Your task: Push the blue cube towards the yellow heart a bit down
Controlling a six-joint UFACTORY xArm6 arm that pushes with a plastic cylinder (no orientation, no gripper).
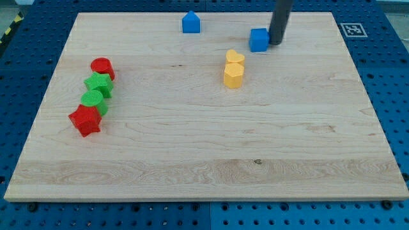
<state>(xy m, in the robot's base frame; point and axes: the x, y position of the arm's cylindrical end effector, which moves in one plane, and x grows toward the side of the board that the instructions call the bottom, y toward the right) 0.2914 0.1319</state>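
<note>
Matt pale wooden board (192,147), visibly grained

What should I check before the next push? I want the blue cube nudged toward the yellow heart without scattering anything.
1. My tip sits against the blue cube, on the view's right side: ok.
2. Yellow heart lies down-left of the cube, gap between them open: ok.
3. Yellow hexagon touches the heart, may get shoved: not ok.
4. Blue house-shaped block clear of the path: ok.
5. Tip placed high enough to push downward: cannot tell.
</note>
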